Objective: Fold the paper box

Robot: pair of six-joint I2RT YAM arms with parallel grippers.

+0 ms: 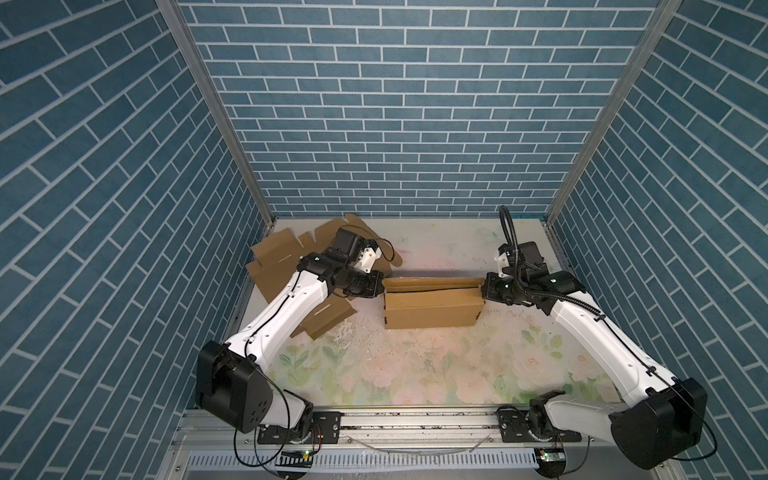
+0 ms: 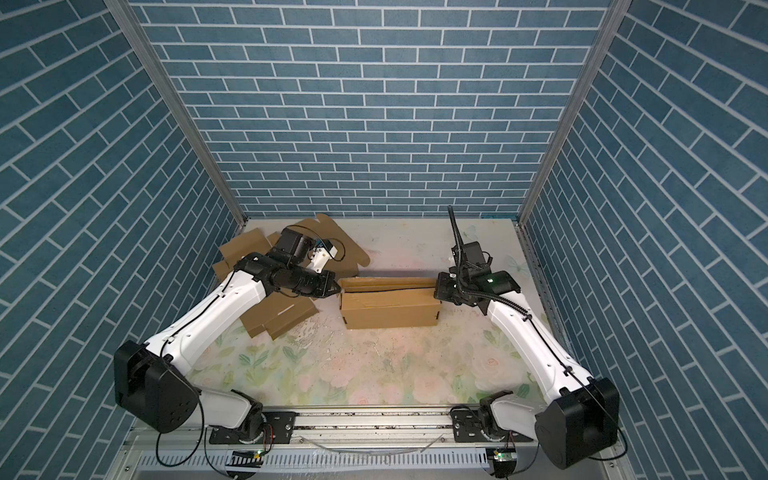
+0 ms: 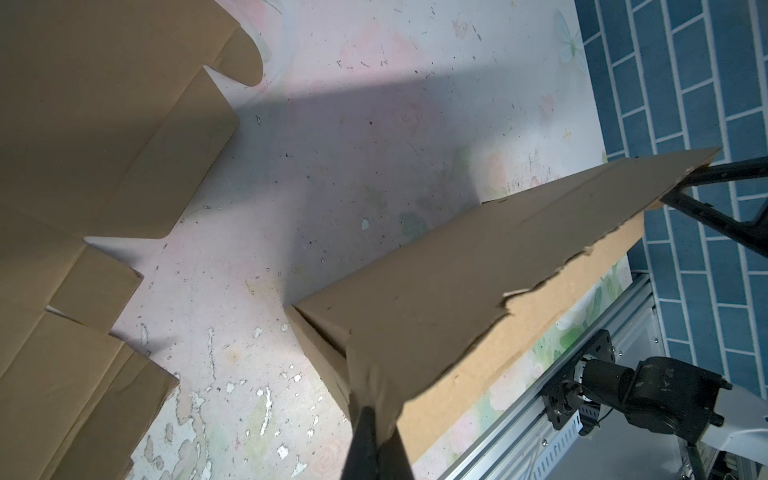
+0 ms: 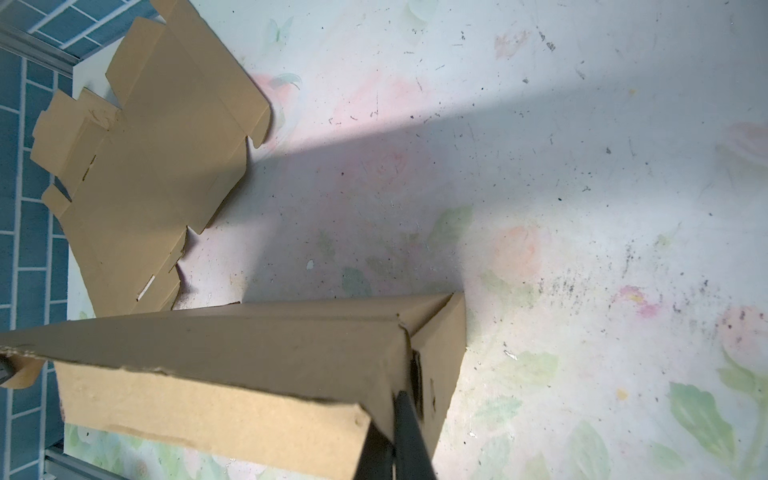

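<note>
The box (image 1: pixel 432 305) sits on the table (image 1: pixel 415 374) a little beyond its middle, long side running left to right, with one gripper at each end. The left gripper (image 1: pixel 378 286) meets the box's left end at the top edge. The left wrist view shows its dark fingers (image 3: pixel 363 440) pressed together on the cardboard corner, pinching it. The right gripper (image 1: pixel 484 289) does the same at the right end, its fingers (image 4: pixel 405 424) clamped on the folded corner. Between the two grips, one long panel has a ragged, torn-looking edge, and the box's front wall stands on the table.

The table carries a pale floral print of pink roses and green leaves. The print is clearest on the near half and faded almost to white towards the back. The surface is worn: white chips where the print has flaked off near the box's left end, and dark specks and scuffs near its right end. In both wrist views a broad shadow crosses the table behind the box.

Flat sheets (image 1: pixel 278 257) of die-cut cardboard lie piled in the far left corner, partly under the left arm.

Walls (image 1: pixel 395 104) printed with blue brick and white joints close the cell on three sides. Metal posts (image 1: pixel 216 112) run up the two back corners. Along the near edge lies a rail (image 1: pixel 415 419) bearing both arm bases, with a slotted duct (image 1: pixel 374 459) just in front of it.
</note>
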